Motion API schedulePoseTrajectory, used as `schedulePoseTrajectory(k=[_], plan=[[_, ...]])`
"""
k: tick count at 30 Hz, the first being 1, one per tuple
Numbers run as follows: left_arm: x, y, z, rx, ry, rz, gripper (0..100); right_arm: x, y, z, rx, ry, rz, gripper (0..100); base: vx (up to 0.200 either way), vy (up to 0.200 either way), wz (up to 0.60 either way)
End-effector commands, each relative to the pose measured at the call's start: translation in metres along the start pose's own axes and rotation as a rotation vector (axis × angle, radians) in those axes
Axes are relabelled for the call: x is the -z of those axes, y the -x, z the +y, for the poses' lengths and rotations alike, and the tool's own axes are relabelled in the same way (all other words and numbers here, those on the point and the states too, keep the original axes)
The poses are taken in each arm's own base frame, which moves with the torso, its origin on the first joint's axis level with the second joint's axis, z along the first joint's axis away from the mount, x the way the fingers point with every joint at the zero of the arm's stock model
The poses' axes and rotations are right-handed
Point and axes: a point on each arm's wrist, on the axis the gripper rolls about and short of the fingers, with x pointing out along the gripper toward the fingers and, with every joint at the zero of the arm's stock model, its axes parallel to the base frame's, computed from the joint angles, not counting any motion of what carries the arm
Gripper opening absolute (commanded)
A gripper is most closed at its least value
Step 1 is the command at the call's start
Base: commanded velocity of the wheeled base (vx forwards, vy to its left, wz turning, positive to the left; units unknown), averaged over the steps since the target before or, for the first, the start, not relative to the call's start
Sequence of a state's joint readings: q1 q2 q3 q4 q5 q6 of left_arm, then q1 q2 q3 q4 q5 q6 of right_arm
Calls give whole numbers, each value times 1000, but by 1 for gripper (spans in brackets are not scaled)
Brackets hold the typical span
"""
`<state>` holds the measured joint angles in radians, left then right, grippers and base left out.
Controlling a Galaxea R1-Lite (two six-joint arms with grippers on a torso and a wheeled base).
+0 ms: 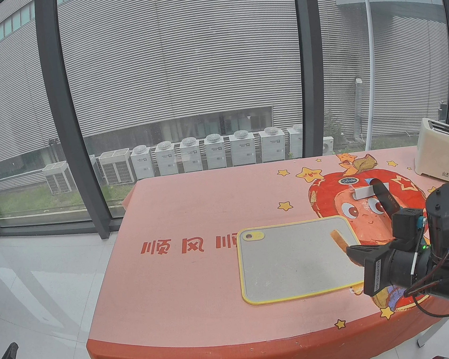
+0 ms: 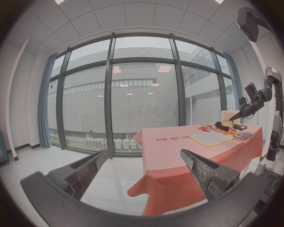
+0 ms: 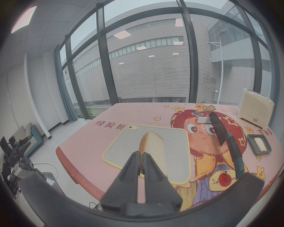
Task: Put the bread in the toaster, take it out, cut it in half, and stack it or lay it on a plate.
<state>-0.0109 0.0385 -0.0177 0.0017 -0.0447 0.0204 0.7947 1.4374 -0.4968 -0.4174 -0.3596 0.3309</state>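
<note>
Right, the table [image 1: 193, 277] under its orange cloth carries a grey cutting board [image 1: 288, 266] near the front edge. The cream toaster [image 1: 444, 149] stands at the far right corner. My left gripper [image 2: 145, 156] hangs low, well clear of the table's left end, fingers spread wide with nothing between them. A black knife [image 1: 384, 196] lies between board and toaster, its long axis running from the near edge toward the far edge. My right gripper [image 3: 141, 155] is pinched tight on the bread [image 3: 152, 147]. The slice stands on edge over the board's right edge, its long axis in line with my fingers and its rounded crust end pointing away from them.
</note>
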Motion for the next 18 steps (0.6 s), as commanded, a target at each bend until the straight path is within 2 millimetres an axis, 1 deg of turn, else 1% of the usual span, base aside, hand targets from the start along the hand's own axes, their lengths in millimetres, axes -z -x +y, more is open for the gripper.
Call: schedulePoseTrajectory(k=[1,2,3,4,11,18], plan=[[5,-1,0,0,1,19,100,0,6,-3,-1,-2,-10,0,0,0,0],[5,-1,0,0,1,19,100,0,6,-3,-1,-2,-10,0,0,0,0],[5,-1,0,0,0,19,100,0,11,-5,-4,-7,-20,0,0,0,0],[5,-1,0,0,0,19,100,0,13,-5,-8,-8,-22,0,0,0,0],[5,-1,0,-3,1,19,100,7,12,-5,11,6,-6,0,0,0,0],[5,-1,0,-3,1,19,100,9,12,-5,14,6,-4,0,0,-200,0]])
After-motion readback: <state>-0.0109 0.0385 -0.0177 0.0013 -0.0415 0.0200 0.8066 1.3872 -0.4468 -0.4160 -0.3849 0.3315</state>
